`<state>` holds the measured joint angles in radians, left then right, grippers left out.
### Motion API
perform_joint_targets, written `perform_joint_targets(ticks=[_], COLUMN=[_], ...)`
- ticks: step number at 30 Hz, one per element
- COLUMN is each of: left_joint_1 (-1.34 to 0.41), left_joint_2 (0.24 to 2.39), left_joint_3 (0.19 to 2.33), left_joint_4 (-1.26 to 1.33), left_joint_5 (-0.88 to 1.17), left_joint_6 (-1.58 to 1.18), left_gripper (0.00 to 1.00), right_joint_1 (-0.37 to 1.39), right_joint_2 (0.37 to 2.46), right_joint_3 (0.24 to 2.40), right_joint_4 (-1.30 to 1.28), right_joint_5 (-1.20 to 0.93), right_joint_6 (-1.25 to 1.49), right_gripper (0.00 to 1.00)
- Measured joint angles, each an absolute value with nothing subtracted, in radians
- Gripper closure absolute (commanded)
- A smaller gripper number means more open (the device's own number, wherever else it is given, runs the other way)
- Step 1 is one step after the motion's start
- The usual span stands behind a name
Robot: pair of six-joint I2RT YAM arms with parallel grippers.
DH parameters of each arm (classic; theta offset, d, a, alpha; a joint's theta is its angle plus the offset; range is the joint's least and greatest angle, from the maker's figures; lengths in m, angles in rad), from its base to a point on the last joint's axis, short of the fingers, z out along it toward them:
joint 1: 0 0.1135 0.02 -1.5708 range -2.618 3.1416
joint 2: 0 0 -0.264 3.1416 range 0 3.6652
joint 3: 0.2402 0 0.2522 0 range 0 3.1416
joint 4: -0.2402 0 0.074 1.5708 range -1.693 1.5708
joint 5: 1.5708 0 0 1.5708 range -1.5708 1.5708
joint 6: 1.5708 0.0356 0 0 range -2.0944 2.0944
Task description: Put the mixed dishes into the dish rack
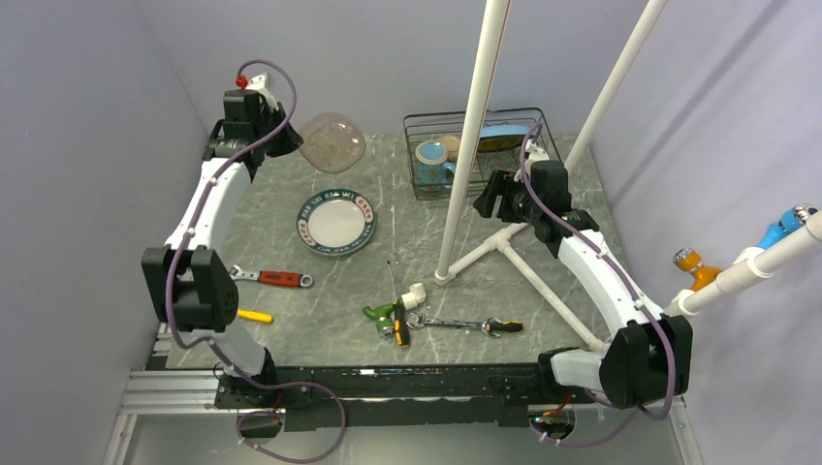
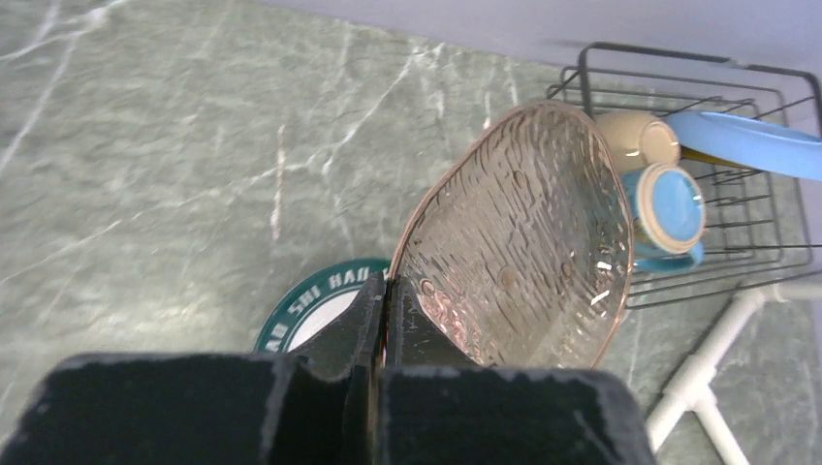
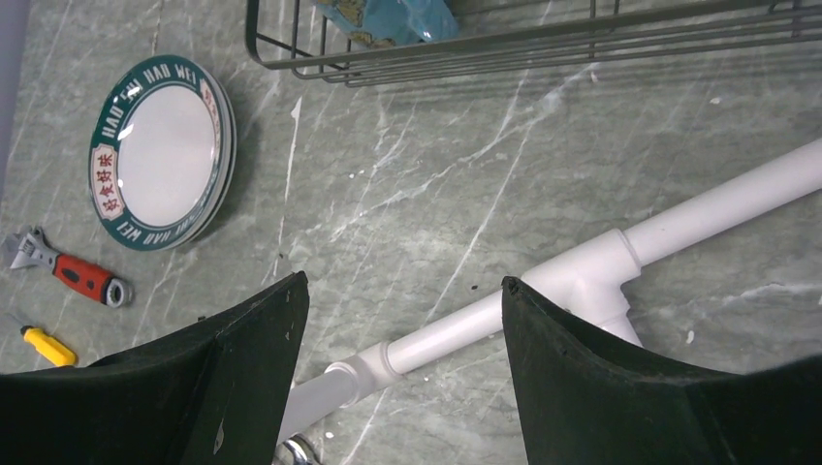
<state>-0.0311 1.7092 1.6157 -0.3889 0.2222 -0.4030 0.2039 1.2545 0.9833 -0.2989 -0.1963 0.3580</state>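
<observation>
Glass-looking whitish bowl (image 2: 514,242) is up off the table, left of the dish rack (image 2: 679,56). The left gripper (image 2: 385,320) pinches its rim, jaws clamped tight, holding it on edge, I'd guess so it can slot in. Meanwhile the right gripper (image 3: 404,281) hangs spread wide, empty, beside the rack.

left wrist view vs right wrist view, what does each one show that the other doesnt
Only the left wrist view shows the left gripper shut on the rim of the clear textured bowl, and the light-blue plate in the rack.

Only the right wrist view shows the right gripper, open and empty, plus the red-handled wrench and the yellow-handled screwdriver.

Both show the green-rimmed plate flat on the marble table, part of the dish rack and the white pipe frame.
</observation>
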Motion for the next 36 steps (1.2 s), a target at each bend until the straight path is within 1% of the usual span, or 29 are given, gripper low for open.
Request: perform_joint_targets(ticks=[9,13,17,20,36], left_joint_1=[-0.129,-0.218,-0.301,-0.355,-0.506], left_joint_2=[1.525,1.431,1.388,1.389,1.471], left_joint_3=[1.492,1.374,1.274,1.228,1.234], left_joint_4=[-0.484,-0.459,-0.393,-0.359,-0.342], left_joint_5=[0.016,-0.027,-0.033,-0.026,0.047], left_joint_6=[-0.219,-0.150,-0.088,-0.061,-0.038], left_gripper=[1.00,1.00,1.00,1.00,1.00], right_joint_1=[0.203,0.202,0.201,0.201,0.218], right_joint_2=[1.240,1.245,1.267,1.295,1.568], right_joint_3=[1.033,1.054,1.066,1.066,1.134], right_joint_4=[-0.329,-0.332,-0.310,-0.273,-0.095], right_joint_5=[-0.181,-0.203,-0.284,-0.360,-0.756], right_joint_6=[0.344,0.350,0.353,0.355,0.367], right_gripper=[0.25,0.25,0.24,0.24,0.25])
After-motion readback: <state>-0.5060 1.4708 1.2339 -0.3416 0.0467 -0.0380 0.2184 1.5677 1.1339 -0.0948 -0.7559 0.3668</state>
